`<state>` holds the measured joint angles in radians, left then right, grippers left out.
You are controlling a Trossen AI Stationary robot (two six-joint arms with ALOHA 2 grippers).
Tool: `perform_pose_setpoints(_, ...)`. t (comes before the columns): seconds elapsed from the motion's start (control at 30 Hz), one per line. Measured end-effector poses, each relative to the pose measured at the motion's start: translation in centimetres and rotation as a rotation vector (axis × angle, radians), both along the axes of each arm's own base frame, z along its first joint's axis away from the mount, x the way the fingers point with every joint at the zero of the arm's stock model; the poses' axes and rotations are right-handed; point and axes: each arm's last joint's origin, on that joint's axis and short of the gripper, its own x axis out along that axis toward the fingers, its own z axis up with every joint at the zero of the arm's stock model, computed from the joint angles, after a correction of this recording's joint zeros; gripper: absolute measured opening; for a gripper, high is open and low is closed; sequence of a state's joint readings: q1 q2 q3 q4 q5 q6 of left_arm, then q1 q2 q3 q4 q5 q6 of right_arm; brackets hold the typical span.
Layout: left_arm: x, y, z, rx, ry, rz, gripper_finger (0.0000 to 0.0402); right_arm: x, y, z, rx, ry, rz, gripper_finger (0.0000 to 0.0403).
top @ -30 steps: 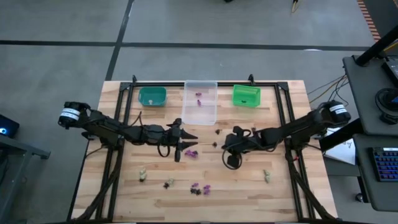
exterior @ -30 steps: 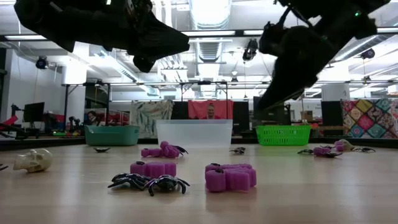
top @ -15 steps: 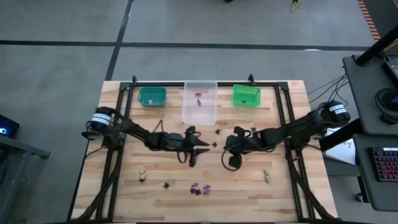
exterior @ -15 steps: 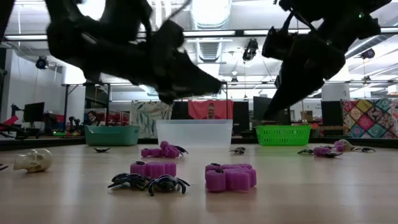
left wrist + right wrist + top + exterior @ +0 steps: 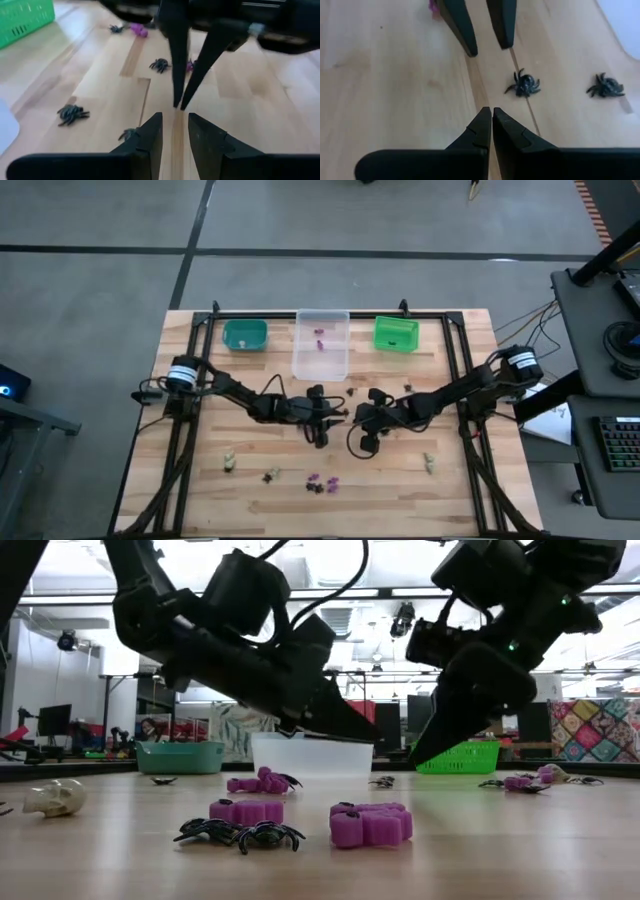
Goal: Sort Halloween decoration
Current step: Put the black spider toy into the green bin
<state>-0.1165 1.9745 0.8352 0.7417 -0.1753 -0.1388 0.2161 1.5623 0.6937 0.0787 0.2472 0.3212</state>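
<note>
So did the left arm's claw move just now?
Yes. The left gripper slid right, from below the clear bin's left edge to near its right edge, toward the right gripper.

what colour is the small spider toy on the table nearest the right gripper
Black: the small plastic spider on the wooden table, clearest in the right wrist view.
</note>
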Motion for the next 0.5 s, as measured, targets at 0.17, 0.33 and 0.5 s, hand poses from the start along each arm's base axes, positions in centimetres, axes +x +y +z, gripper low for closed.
perform_pose_setpoints(0.17, -1.1, 0.1, 0.7, 0.018, -0.007, -0.007, 0.0075, 0.7, 0.1, -0.5, -0.01, -0.032, 0.018, 0.0011)
perform_pose_setpoints(0.33, -2.3, 0.3, 1.8, 0.037, -0.028, -0.001, 0.0075, 1.2, 0.2, -0.4, -0.019, -0.088, 0.01, 0.0038)
perform_pose_setpoints(0.5, -3.2, 0.4, 3.0, 0.048, -0.063, 0.0, 0.0075, 1.2, 0.1, 0.1, -0.053, -0.115, -0.009, 0.0085)
